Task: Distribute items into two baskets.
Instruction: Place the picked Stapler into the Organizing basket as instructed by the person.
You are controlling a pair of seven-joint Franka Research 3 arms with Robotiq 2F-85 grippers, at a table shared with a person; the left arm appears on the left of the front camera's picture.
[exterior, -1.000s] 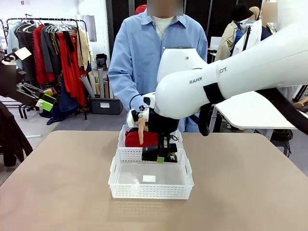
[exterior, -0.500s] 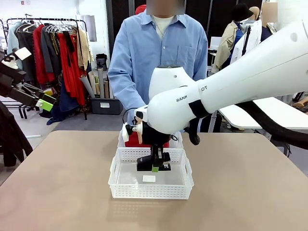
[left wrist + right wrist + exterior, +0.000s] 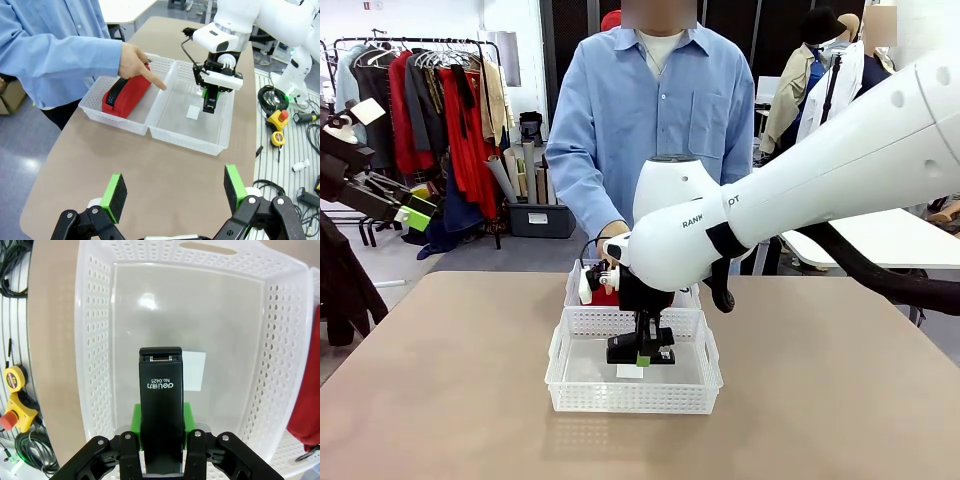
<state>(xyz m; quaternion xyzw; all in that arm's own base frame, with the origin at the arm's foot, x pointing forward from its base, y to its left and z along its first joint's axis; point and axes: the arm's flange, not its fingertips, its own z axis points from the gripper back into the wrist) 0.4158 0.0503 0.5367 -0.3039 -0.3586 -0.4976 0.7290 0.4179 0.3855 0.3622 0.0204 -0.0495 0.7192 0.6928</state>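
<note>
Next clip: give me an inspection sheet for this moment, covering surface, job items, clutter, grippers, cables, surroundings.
Surface: tan table.
Job's things: red pouch in far basket; stapler above near basket, not released.
Clutter: nothing seen on the table.
Grippers: right gripper shut on stapler; left gripper open, holding nothing.
Cables: bundles beside the table.
Surroundings: person's hand pointing over the baskets; clothes rack.

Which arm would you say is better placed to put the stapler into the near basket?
The right: its gripper is shut on the stapler above the near basket. The left gripper is open, off to the side.
</note>
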